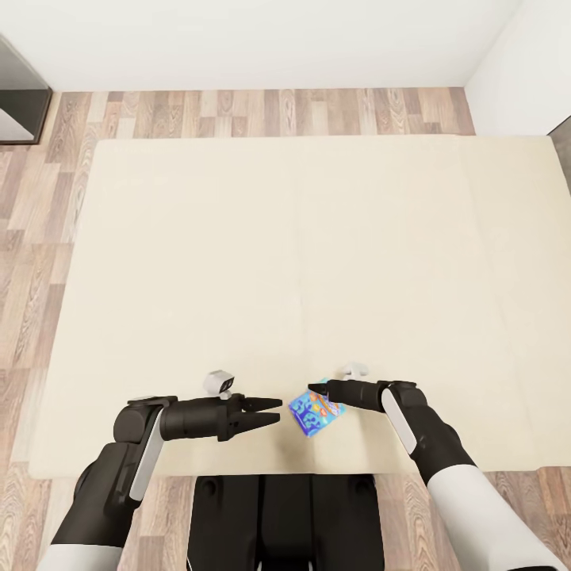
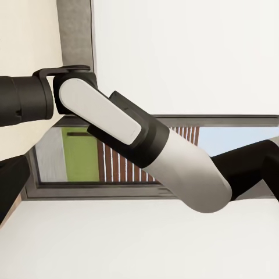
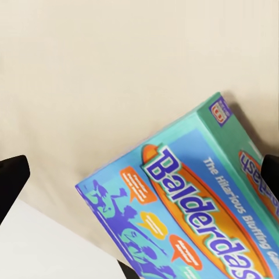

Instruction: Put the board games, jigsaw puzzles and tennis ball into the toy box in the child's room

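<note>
Nearest, the right gripper is open over the blue board game, which rests on the bed near its front edge; the box's title is cut off in the right wrist view. The left gripper is spread, holding nothing. Beyond the cream mattress lie wood floor and white wall.

My right gripper is matt black plastic, and so is my left gripper; both forearms carry smooth white plastic shells with a soft sheen. The small blue cardboard board game box has a slick printed paper wrap, slightly glossy, with orange and purple cartoon print. The wide cream mattress looks like plain matt cloth, smooth and unpatterned. The plank floor is wood-grained, brown and grey, low sheen.
</note>
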Motion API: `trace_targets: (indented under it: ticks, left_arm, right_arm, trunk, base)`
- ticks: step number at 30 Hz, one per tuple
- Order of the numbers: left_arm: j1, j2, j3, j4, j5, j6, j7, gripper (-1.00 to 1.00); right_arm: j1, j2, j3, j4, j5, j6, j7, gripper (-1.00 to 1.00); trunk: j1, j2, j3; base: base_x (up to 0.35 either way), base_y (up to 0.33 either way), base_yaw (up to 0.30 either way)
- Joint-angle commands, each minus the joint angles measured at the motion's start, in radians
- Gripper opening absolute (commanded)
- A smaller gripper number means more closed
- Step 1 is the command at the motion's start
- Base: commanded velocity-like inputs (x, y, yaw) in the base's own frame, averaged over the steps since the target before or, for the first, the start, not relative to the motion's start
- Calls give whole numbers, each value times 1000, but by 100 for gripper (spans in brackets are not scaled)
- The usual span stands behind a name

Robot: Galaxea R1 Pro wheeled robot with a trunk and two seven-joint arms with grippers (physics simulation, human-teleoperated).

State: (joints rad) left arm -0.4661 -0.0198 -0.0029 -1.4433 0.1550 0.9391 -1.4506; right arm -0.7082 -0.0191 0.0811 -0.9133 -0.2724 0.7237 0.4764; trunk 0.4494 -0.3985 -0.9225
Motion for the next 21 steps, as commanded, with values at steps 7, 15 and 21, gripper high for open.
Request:
trace_targets:
  ticks: [7, 15, 21]
  left_arm:
    - [0, 0, 0, 0, 1, 10, -4, 100]
    - [0, 0, 10, 0, 2, 10, -6, 100]
    - [0, 0, 13, 0, 3, 10, -7, 100]
  right_arm:
    - [1, -1, 0, -1, -3, 7, -1, 100]
    - [1, -5, -1, -1, -4, 22, 0, 100]
    - [-1, -12, -1, -1, -2, 25, 2, 100]
  trunk:
    - [1, -1, -1]
    - [1, -1, -1]
    - [1, -1, -1]
  base:
    - [0, 5, 0]
    - [0, 0, 0]
    - [0, 0, 0]
